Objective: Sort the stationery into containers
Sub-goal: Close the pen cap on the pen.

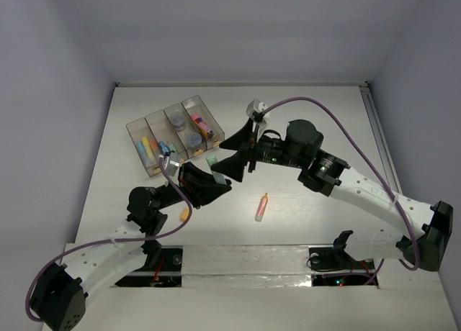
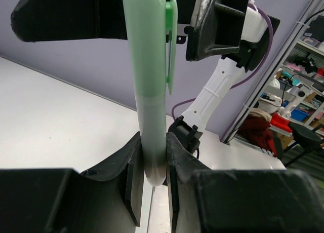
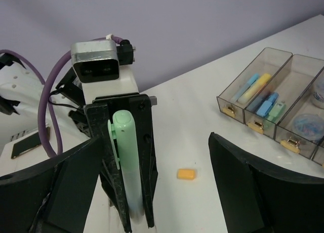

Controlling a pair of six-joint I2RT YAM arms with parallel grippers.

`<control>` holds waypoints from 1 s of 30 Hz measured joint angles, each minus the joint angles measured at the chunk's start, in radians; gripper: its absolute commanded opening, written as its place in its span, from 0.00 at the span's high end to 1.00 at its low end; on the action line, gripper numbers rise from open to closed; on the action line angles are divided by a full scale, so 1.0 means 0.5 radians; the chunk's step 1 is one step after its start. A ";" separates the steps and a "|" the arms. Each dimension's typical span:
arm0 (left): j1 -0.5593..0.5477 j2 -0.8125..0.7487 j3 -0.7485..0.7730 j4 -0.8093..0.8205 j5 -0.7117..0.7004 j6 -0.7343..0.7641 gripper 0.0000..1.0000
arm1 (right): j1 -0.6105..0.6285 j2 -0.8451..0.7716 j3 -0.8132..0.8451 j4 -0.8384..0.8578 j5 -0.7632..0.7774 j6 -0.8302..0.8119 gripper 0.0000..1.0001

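1. Left gripper (image 2: 153, 159) is pinched tight on the green marker (image 2: 151, 86). It has it by the bottom of the barrel, and the capped end with the clip sticks up crosswise from the fingers.
2. So the marker is up off the table (image 1: 310, 129), not lying on it. In the top view it sits just beside the near right corner of the tray (image 1: 163, 112), outside it.
3. Right gripper (image 3: 155, 142) is spread wide, one finger on each side of the marker's cap end. In the left wrist view the clip looks very close to one of those fingers, but I can't tell if it's actually touching.
4. The two grippers are facing each other nose to nose, with the marker running between them.
5. The tray is the smoky clear one with four narrow slots, on the far left part of the table:
   - the end slot has a yellow marker (image 3: 260, 83) and a blue marker (image 3: 246, 89) side by side
   - the next one has small blue and pale green bits
   - the third holds the grey pots (image 1: 178, 119)
   - the last has pink and orange pieces, too small to make out properly
6. Loose stuff on the table: a pink marker (image 1: 261, 207) lies near the middle, well apart from the tray, and a little orange eraser (image 3: 186, 174) sits by the left arm.
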 measured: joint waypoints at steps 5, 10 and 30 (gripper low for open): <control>-0.002 0.007 0.000 0.005 0.006 0.000 1.00 | 0.000 -0.008 0.002 0.022 -0.031 0.008 0.19; -0.033 0.058 0.000 0.023 0.012 -0.002 1.00 | 0.000 0.055 0.079 0.023 -0.092 0.031 0.26; -0.039 0.028 0.001 -0.067 -0.033 0.029 1.00 | 0.012 0.193 0.116 0.081 -0.200 0.152 1.00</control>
